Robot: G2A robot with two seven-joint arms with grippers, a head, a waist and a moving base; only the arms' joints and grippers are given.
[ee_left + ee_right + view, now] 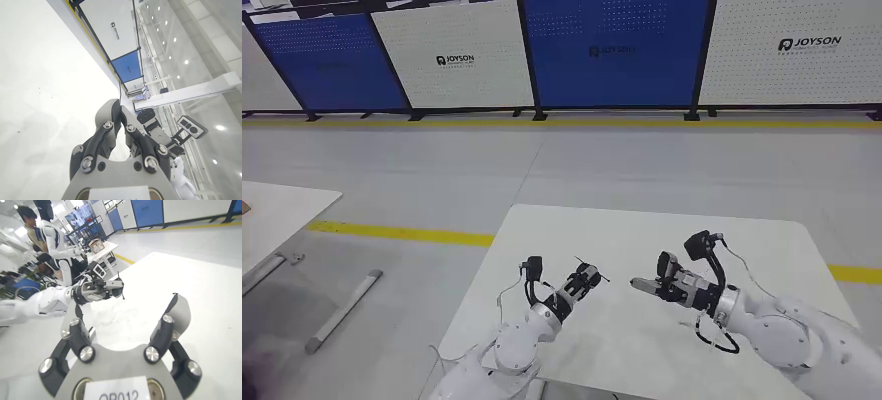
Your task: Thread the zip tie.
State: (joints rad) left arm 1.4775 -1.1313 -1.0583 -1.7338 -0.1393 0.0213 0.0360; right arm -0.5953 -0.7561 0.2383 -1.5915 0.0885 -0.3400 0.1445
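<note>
The zip tie [119, 91] is clamped between the closed fingers of the left gripper [120, 106], held above the table [642, 230] with both ends sticking out. No loop shows, so threading seems not yet begun. The right gripper [125, 303] faces it nearby, fingers spread and empty. Both sit well inside the table's edges, with bare surface around.

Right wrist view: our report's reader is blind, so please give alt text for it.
The left gripper, fingers shut on a thin black zip tie, hangs over the white table. In the foreground the right gripper has its fingers open.
</note>
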